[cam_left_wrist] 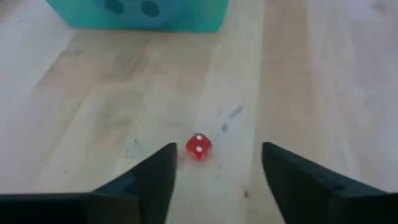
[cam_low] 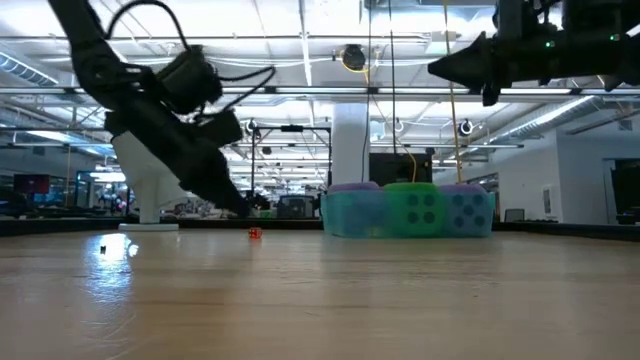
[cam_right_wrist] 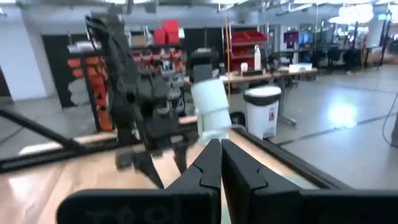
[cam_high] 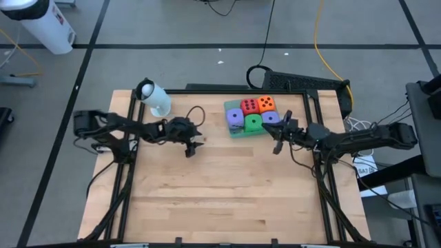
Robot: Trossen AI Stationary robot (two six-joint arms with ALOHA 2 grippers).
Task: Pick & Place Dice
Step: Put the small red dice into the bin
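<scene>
The left wrist view shows a small red die (cam_left_wrist: 199,147) with white pips lying on the wooden table (cam_left_wrist: 298,74), a detail barely resolved in the high view, where it appears as a speck (cam_high: 202,142) beside the left gripper (cam_high: 190,147). The left gripper (cam_left_wrist: 217,171) has its fingers (cam_left_wrist: 158,174) spread apart; the die lies between the fingertips, nearer one finger, touching neither.

The low view shows the same die (cam_low: 254,233) resting on the table just beside the left gripper's tip (cam_low: 240,208).

The right gripper (cam_right_wrist: 221,163) has its fingers pressed together with nothing between them. In the high view it (cam_high: 279,141) sits beside the large foam dice (cam_high: 253,115) grouped on a green tray (cam_high: 239,133).
</scene>
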